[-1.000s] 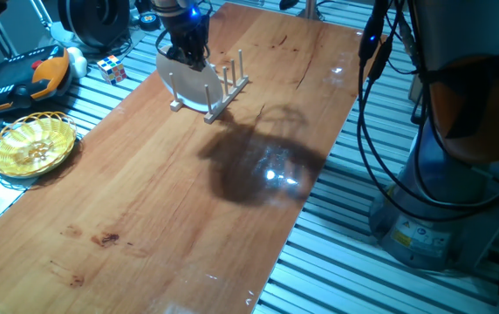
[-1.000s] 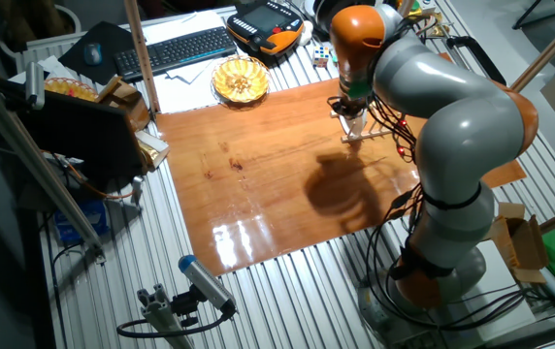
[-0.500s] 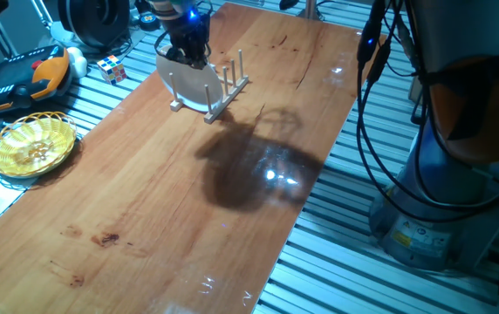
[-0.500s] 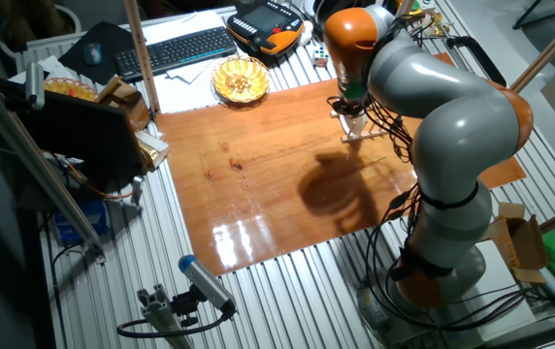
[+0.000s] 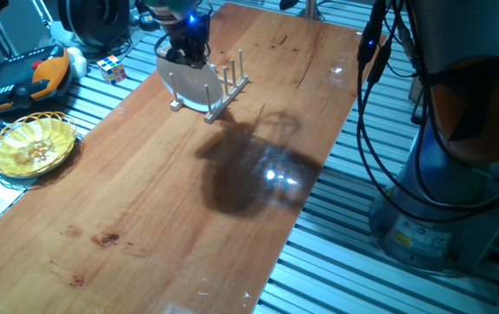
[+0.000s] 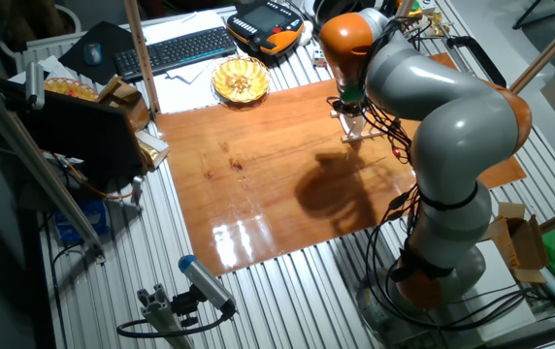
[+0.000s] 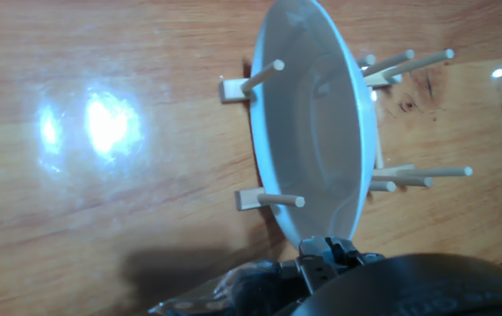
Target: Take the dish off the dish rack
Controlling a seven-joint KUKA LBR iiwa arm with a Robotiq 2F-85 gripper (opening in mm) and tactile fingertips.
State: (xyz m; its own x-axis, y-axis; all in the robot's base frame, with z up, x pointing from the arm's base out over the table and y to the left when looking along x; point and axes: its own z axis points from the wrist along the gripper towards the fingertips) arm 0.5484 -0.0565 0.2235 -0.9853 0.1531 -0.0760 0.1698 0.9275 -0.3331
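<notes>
The plain white, glossy round plate (image 7: 308,132) stands on edge in the small light-wood rack of upright dowel pegs (image 5: 225,85), which sits near the far end of the long wooden surface (image 5: 188,174). In the hand view the plate leans between pegs on both faces, its rim reaching well past the rack. The black two-finger tool (image 5: 188,52) is down on the plate's top rim; the fingers seem to straddle the edge, though how tightly they grip, or whether they grip at all, I cannot tell. To do this step well, the pinch should be firm on the rim, since the glaze looks slippery. The lift should then go straight up along the pegs, without tilting, so the plate does not drag the light rack along.
</notes>
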